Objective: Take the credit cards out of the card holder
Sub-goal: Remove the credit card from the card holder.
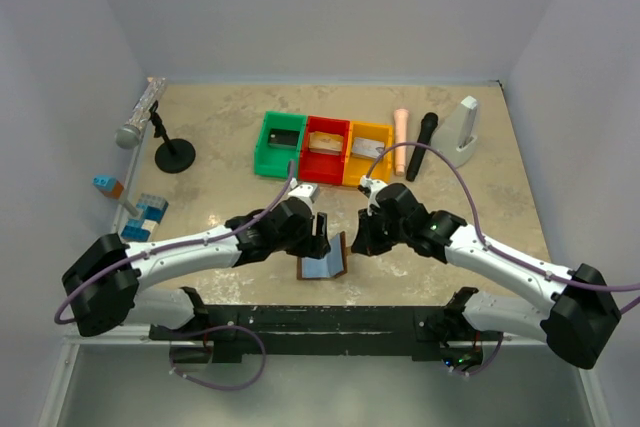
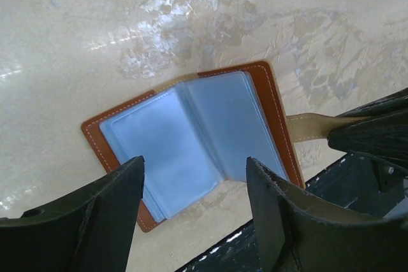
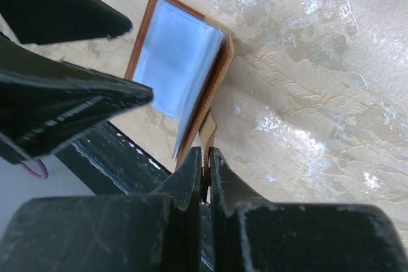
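Observation:
The card holder [image 1: 322, 267] lies open near the table's front edge, brown outside with grey-blue sleeves [image 2: 191, 138]. Its right half is raised. I see no card in the sleeves that show. My right gripper [image 3: 205, 154] is shut on the holder's tan strap [image 3: 208, 133], which also shows in the left wrist view [image 2: 312, 125]. My left gripper [image 2: 194, 176] is open above the holder's far edge, touching nothing. A dark card [image 1: 285, 137] lies in the green bin, a tan one [image 1: 327, 143] in the red bin, and a greyish one [image 1: 363, 147] in the yellow bin.
The green bin [image 1: 262, 152], red bin [image 1: 311, 159] and yellow bin [image 1: 383, 162] stand in a row at the back middle. A microphone on a stand [image 1: 160, 137] and toy blocks [image 1: 140, 217] are at the left. A black microphone [image 1: 422, 145] and a white device [image 1: 466, 129] are at the right.

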Controlling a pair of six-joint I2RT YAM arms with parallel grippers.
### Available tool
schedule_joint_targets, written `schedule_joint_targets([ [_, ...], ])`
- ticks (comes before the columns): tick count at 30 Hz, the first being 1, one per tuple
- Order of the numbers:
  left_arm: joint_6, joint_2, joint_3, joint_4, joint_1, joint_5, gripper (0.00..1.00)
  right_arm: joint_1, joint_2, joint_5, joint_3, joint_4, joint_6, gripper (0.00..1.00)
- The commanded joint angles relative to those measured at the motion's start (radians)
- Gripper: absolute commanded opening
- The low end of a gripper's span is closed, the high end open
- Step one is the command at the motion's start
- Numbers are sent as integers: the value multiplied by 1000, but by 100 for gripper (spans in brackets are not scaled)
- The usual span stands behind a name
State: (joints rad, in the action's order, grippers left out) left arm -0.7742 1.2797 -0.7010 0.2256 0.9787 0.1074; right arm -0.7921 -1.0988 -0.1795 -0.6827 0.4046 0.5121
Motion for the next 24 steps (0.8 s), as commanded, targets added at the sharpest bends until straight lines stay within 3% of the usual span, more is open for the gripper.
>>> schedule_joint_targets([
  [1, 18, 47, -45, -52, 20, -58, 70, -9, 8, -29, -57, -6, -9, 0],
  [24, 4, 101, -71, -88, 25, -89, 72, -16, -4, -37, -51, -9, -3, 0],
])
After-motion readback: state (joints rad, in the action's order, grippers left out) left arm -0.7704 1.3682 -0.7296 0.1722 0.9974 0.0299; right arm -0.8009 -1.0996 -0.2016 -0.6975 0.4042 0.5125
